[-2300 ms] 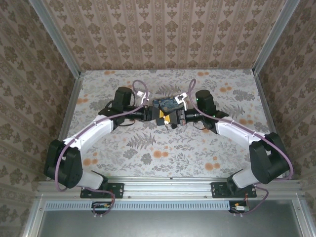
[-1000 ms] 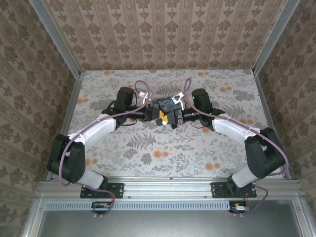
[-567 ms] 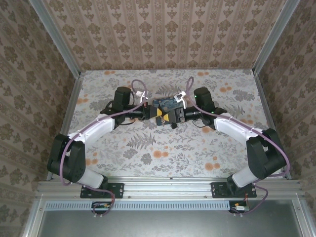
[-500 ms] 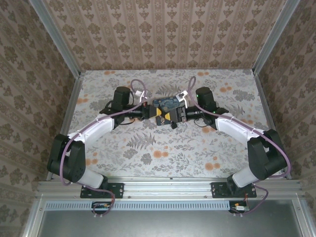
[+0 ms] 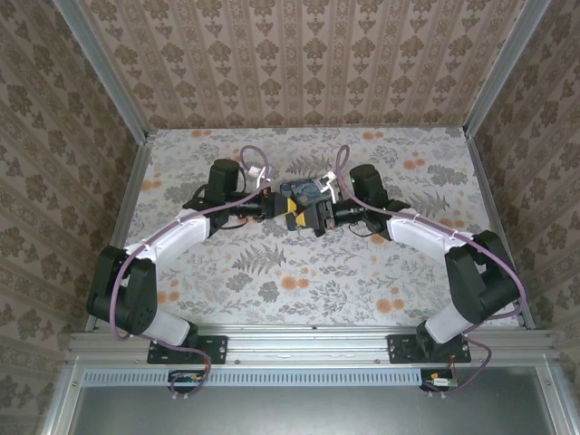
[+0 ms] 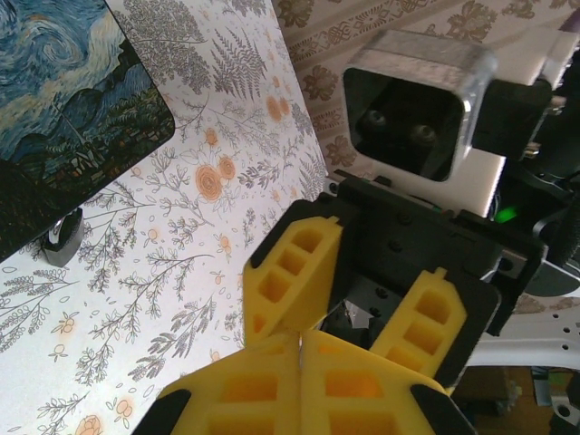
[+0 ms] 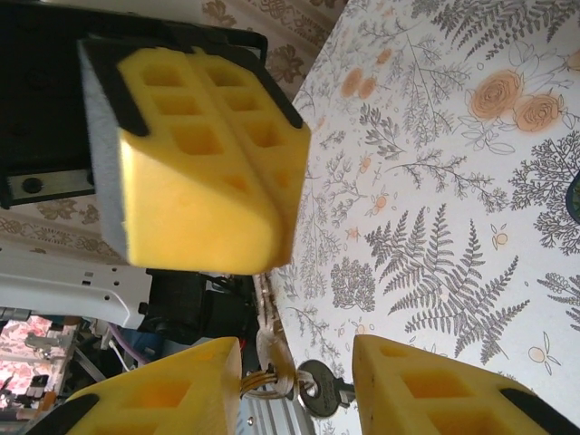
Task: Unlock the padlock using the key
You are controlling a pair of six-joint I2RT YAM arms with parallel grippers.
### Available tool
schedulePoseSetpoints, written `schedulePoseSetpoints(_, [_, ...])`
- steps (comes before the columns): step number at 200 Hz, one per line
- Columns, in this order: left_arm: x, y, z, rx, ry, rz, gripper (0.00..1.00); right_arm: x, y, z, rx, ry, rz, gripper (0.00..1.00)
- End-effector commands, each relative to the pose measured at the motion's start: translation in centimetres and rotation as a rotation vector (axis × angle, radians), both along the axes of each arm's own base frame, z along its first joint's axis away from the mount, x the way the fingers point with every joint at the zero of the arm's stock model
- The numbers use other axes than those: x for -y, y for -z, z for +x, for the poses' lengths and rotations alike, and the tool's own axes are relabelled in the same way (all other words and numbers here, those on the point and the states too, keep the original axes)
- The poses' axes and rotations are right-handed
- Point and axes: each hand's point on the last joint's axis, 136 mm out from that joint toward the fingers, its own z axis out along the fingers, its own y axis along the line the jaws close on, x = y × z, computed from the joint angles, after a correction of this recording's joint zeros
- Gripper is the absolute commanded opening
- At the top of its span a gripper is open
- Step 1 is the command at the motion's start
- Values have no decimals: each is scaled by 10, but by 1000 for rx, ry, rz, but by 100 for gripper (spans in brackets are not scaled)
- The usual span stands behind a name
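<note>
Table (image 5: 272, 272) space is mostly bare. Over its middle the two pincers meet tip to tip, just on the near side of the swirl-painted box (image 5: 304, 189).

One thing that has changed is the right pincer (image 7: 294, 358). A second ago it was clenched, and now its fingers (image 7: 435, 391) stand partly apart, gripping nothing. That reads as a let-go, probably to take a fresh hold, so the unlocking itself has not yet begun.

The left pincer (image 6: 299, 343) has closed, its pads flat together, directly facing the right one. The ring (image 7: 268, 352) hangs just below the left pincer's tip and dips into the right pincer's gap, lying against one finger. The key (image 7: 319, 396) dangles from the ring between those open fingers, reaching the edge of the other one.

Off to one side of the left pincer, by the box's edge, sits a small grey lump. It may be the padlock (image 6: 63, 237), though it is too blurred to be certain.
</note>
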Motion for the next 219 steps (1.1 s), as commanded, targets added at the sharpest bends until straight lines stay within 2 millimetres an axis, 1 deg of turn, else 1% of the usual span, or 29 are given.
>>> schedulePoseSetpoints(1, [1, -19, -1, 51, 17, -37, 0, -8, -5, 2, 17, -19, 21, 37])
schedulePoseSetpoints(13, [1, -19, -1, 51, 19, -38, 0, -9, -4, 1, 14, -25, 22, 34])
schedulePoseSetpoints(28, [1, -18, 0, 50, 17, -36, 0, -12, -7, 0, 16, -35, 29, 26])
schedulePoseSetpoints(53, [2, -15, 3, 46, 9, -28, 0, -15, -5, -4, 0, -54, 29, 13])
schedulePoseSetpoints(67, [2, -14, 5, 48, 4, -22, 0, -15, -2, -6, -9, -50, 19, 8])
schedulePoseSetpoints(77, [2, -11, 7, 45, -1, -9, 0, -13, 1, -3, -17, -23, 4, 5])
schedulePoseSetpoints(84, [1, -9, 8, 45, -7, 3, 14, -12, 1, -1, -20, -12, -2, 4])
schedulePoseSetpoints(89, [0, -8, 8, 45, -12, 15, 27, -11, 2, 1, -26, 1, -5, 4])
schedulePoseSetpoints(97, [-2, -7, 7, 47, -18, 31, 39, -9, 1, 5, -29, 31, -11, 3])
schedulePoseSetpoints(99, [-2, -6, 7, 48, -19, 34, 41, -8, 1, 7, -29, 42, -10, 3])
schedulePoseSetpoints(103, [-12, -7, 15, 52, -52, 39, 44, -6, 1, 10, -33, 59, -11, 3])
schedulePoseSetpoints(104, [-12, -6, 14, 50, -53, 42, 46, -6, 0, 11, -34, 63, -10, 3])
schedulePoseSetpoints(107, [-15, -6, 15, 54, -60, 46, 48, -5, 0, 13, -35, 73, -9, 3])
schedulePoseSetpoints(110, [-17, -6, 15, 53, -67, 51, 52, -3, -1, 15, -36, 88, -5, 3])
schedulePoseSetpoints(130, [-33, -2, 17, 55, -110, 63, 61, 5, -6, 32, -74, 178, 22, 2])
schedulePoseSetpoints(152, [-40, 11, 14, 47, -136, 74, 62, 10, -8, 49, -170, 274, 55, 2])
schedulePoseSetpoints(174, [-33, 24, 8, 46, -132, 43, 61, 9, -12, 57, -265, 351, 85, 1])
schedulePoseSetpoints(182, [-28, 25, 5, 67, -120, 27, 61, 11, -10, 59, -306, 387, 89, 1])
schedulePoseSetpoints(191, [-24, 24, 4, 95, -110, 12, 58, 13, -9, 62, -347, 422, 94, 1])
schedulePoseSetpoints(205, [-16, 19, 3, 148, -94, -18, 54, 19, -1, 65, -427, 495, 82, 1])
schedulePoseSetpoints(219, [-15, 18, 9, 193, -103, -5, 52, 24, 3, 66, -483, 547, 89, 0])
